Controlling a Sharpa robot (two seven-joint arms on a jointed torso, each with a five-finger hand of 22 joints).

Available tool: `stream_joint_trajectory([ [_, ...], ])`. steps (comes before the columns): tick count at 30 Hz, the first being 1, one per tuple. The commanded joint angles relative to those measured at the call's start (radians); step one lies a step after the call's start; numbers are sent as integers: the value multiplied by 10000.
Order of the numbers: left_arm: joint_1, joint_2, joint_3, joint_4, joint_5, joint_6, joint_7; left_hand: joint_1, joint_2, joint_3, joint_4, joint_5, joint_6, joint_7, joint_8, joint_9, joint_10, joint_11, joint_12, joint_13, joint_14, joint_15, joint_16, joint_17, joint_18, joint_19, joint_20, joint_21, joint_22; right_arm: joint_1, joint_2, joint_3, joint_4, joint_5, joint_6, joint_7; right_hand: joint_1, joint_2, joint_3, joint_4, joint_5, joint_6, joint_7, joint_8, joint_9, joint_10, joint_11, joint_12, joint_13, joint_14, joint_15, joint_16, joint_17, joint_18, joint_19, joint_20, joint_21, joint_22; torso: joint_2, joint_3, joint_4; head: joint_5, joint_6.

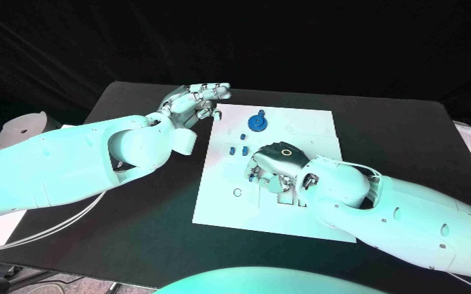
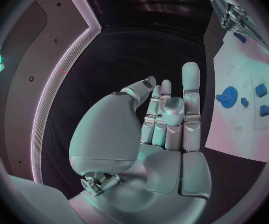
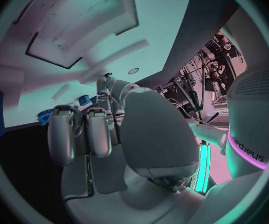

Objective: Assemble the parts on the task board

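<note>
Black table (image 1: 118, 226), white unlabelled task board (image 1: 304, 120)

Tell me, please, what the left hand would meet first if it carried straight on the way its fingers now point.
Probably nothing. In the head view the left hand points along the far edge of the task board, beyond the blue wheel-shaped part; the way looks free, though its height is unclear.

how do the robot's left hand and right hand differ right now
The silver left hand is at the far left corner of the white task board, fingers straight, holding nothing. The silver right hand is over the board's middle, fingers curled down among small blue parts. Both are on white arms.
</note>
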Motion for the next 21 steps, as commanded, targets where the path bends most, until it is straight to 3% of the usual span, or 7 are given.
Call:
stream_joint_trajectory([
  [1,4,21,6,21,-16,192,38,-105,8,-65,10,-38,-54,26,27,-6,-85,-3,52,3,-74,-2,-41,-20,184,-51,46,-65,-19,-29,48,-45,-19,-302,678,-246,-109,42,16,-23,66,19,78,18,1,155,-156,27,19,642,5,22,444,91,42,23,-6,433,3,-1,1,-9,-15],
  [5,4,21,6,22,-17,203,27,-93,14,-72,1,-34,-59,24,26,-6,-95,-4,58,2,-77,-3,-40,-27,185,-50,46,-70,-22,-29,87,-78,-30,-376,619,-381,-282,-22,-47,-36,58,-39,99,-15,16,10,-119,-7,-4,636,28,12,427,96,26,38,-28,410,5,-2,15,-22,-26],
  [10,4,26,6,11,-83,222,13,-81,21,-74,-6,-31,-61,23,26,-6,-100,-6,64,2,-81,-4,-43,-39,186,-49,46,-73,-24,-29,104,-98,-72,-398,346,-549,-719,-317,-165,63,74,-868,359,-119,-173,-1715,274,6,-43,573,349,-164,189,168,-182,254,-350,31,-6,-3,7,-7,-14],
  [21,4,16,6,1,-142,230,-13,-78,23,-76,-8,-30,-62,23,27,-6,-102,-6,66,2,-78,-4,-37,-30,186,-48,46,-74,-25,-28,83,-110,-92,-431,-426,-478,-841,-500,-412,-21,57,-1385,381,-123,-325,-2473,377,43,-20,540,439,-250,50,275,-367,405,-668,-340,-6,1,5,3,-7],
])
